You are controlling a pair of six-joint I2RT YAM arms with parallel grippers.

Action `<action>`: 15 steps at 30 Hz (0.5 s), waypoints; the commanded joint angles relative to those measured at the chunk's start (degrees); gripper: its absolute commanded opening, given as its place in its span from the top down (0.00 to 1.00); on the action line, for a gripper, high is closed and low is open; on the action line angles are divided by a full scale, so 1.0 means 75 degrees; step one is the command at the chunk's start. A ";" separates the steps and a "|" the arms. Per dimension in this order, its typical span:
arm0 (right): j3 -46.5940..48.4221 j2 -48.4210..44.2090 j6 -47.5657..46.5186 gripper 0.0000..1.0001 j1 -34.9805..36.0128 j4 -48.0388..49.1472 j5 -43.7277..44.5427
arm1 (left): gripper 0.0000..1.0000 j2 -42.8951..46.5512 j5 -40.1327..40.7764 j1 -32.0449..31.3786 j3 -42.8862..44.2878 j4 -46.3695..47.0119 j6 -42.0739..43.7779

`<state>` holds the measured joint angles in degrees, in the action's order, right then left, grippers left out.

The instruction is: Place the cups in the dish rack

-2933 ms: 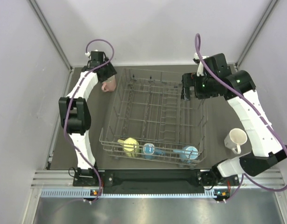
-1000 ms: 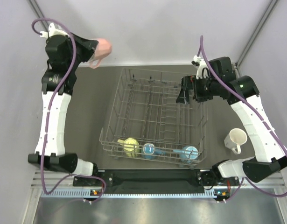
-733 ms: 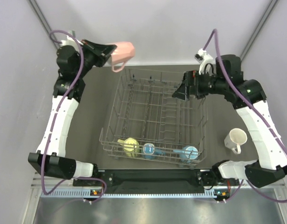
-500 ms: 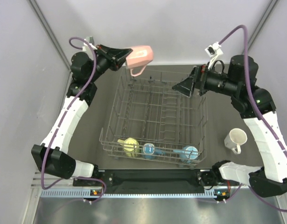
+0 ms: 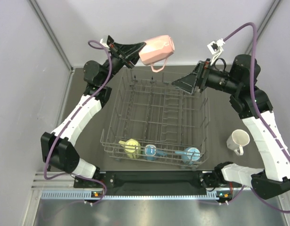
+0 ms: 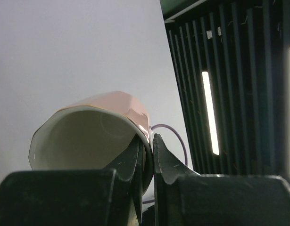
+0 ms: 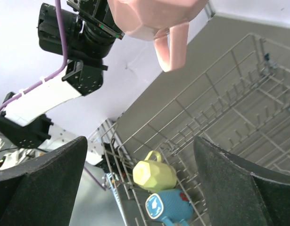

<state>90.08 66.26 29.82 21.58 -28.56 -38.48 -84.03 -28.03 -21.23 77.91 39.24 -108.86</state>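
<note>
My left gripper [image 6: 152,141] is clamped on the pink mug [image 5: 158,48]: one finger is inside the rim and one outside, with the wall pinched between them. The mug lies sideways in the air above the far edge of the rack [image 5: 119,101], handle hanging down. My right gripper [image 5: 178,85] is spread wide and empty, near the mug's right side, not touching it.
</note>
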 commanded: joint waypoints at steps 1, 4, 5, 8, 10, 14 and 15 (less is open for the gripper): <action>-0.0221 -0.0057 0.0277 0.08 -0.0089 0.0760 -0.0564 | 1.00 0.0036 0.0327 -0.0238 0.0089 0.2009 -0.0919; -0.0385 -0.0057 0.0301 0.11 -0.0065 0.0819 -0.0647 | 1.00 -0.0057 0.0397 -0.0356 0.0124 0.2092 -0.1001; -0.0433 -0.0069 0.0289 0.12 -0.0042 0.0854 -0.0647 | 1.00 -0.0069 0.0421 -0.0391 0.0112 0.2138 -0.1024; -0.0632 -0.0151 0.0289 0.14 -0.0042 0.1147 -0.0472 | 1.00 -0.0105 0.0456 -0.0520 0.0112 0.2150 -0.1060; -0.0691 -0.0058 0.0289 0.16 -0.0042 0.1229 -0.0331 | 1.00 -0.0116 0.0468 -0.0590 0.0112 0.2127 -0.1071; -0.0551 0.0188 0.0324 0.21 -0.0042 0.1509 -0.0284 | 1.00 -0.0128 0.0445 -0.0684 0.0136 0.2033 -0.1060; -0.0423 0.0305 0.0324 0.21 -0.0042 0.1545 -0.0260 | 1.00 -0.0128 0.0421 -0.0731 0.0136 0.1987 -0.1048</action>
<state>84.75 67.09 32.01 21.58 -22.55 -41.19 -85.91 -27.40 -26.00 77.56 45.25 -112.68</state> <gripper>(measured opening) 0.795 0.112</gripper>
